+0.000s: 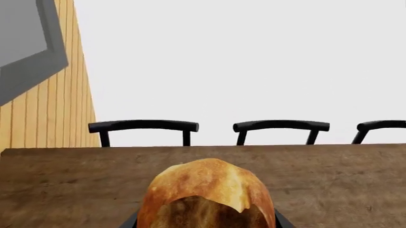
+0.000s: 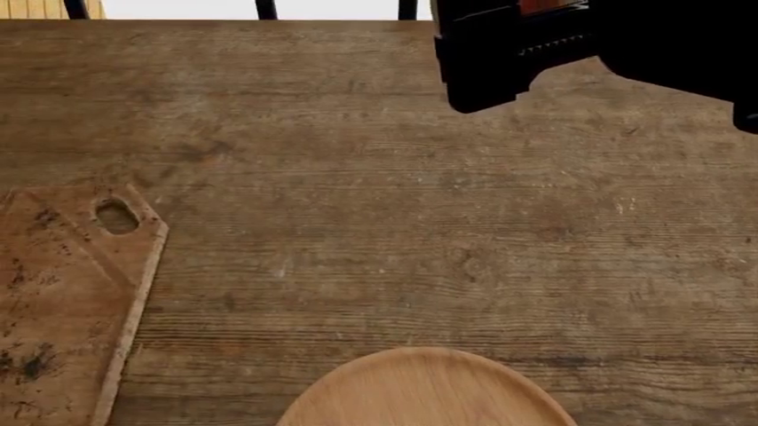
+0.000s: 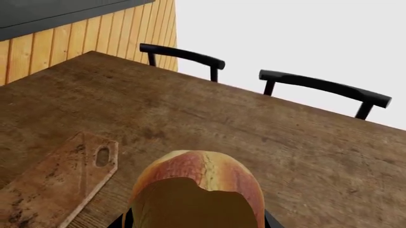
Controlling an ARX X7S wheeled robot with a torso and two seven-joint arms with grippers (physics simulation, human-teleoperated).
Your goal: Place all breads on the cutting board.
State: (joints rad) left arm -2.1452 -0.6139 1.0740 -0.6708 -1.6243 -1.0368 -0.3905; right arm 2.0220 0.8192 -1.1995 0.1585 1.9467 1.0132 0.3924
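I judge the task about halfway: neither bread lies on the cutting board (image 2: pixel 59 302) yet, but both appear to be in hand. In my left wrist view a golden-brown roll (image 1: pixel 206 197) fills the lower centre, sitting right in front of the camera with dark finger tips just showing at either side of it, so I read the left fingers as closed on it. My right wrist view shows the same arrangement with a darker roll (image 3: pixel 197 192), its underside in shadow, again with dark tips at its flanks; I take the right fingers as clamped on that one too. I cannot see the contact itself in either picture.

What remains is carrying both rolls over and setting them down. From the head view the board lies at about 8 o'clock on the tabletop (image 2: pixel 391 177), its oval hole toward the far end, its surface bare where I can see it. The right arm (image 2: pixel 592 44) hangs at about 1 o'clock, well apart from the board.

A round light wooden plate (image 2: pixel 427 390) sits at 6 o'clock, beside the board but not touching; I must not drop bread there. Black chairs (image 1: pixel 142 127) stand beyond the far edge, out of the path
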